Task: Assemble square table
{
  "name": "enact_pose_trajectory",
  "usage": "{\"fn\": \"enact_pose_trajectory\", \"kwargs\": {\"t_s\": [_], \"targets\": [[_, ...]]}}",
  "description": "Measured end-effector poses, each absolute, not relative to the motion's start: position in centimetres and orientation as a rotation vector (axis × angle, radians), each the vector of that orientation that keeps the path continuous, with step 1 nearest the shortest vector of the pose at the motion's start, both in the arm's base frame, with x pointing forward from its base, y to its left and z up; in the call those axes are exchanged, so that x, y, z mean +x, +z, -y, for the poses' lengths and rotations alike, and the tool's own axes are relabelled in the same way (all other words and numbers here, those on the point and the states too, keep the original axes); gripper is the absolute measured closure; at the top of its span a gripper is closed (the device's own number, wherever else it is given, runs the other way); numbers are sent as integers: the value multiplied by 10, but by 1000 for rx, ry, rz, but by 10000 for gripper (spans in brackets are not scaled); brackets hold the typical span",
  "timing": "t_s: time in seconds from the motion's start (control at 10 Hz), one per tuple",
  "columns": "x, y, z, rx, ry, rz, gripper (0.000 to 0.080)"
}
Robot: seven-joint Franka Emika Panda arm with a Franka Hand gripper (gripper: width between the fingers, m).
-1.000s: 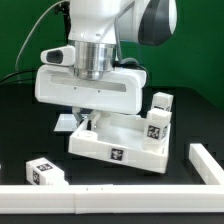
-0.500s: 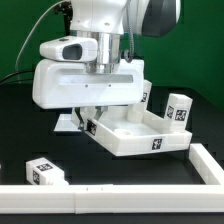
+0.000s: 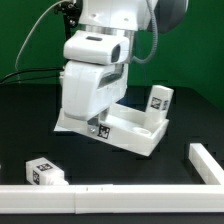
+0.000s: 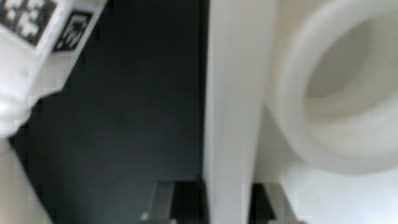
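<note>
The white square tabletop slab (image 3: 140, 132) with a raised rim is held above the black table, turned at an angle. My gripper (image 3: 96, 124) is low over the end of the slab towards the exterior view's left, its fingers mostly hidden by the hand. In the wrist view the gripper (image 4: 228, 206) is shut on the slab's rim (image 4: 238, 90), one dark finger on each side, beside a round corner hole (image 4: 349, 88). One tagged white leg (image 3: 160, 100) stands at the slab's far right corner. Another tagged leg (image 3: 45, 172) lies at the front left.
A long white rail (image 3: 100, 201) runs along the table's front, with a second rail piece (image 3: 207, 162) at the front right. A tagged white part (image 4: 39, 24) shows blurred in the wrist view. Green backdrop behind.
The hand has swung round with the slab in its grip. The slab has turned above the table, and its tagged side now sits under the hand.
</note>
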State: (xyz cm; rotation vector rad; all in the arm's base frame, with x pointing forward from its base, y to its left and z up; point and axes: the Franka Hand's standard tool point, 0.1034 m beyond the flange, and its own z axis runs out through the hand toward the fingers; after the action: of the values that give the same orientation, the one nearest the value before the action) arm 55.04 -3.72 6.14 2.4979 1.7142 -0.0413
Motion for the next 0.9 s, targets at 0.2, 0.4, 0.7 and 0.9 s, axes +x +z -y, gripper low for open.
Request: {"fn": "enact_pose_trajectory", "kwargs": {"t_s": [0.2, 0.4, 0.7, 0.9], "targets": [[549, 60, 45, 2393, -76, -1839, 744], [563, 62, 32, 2320, -69, -1943, 744], [597, 55, 9, 2260, 37, -2063, 744], [596, 53, 11, 2261, 27, -2060, 744]]}}
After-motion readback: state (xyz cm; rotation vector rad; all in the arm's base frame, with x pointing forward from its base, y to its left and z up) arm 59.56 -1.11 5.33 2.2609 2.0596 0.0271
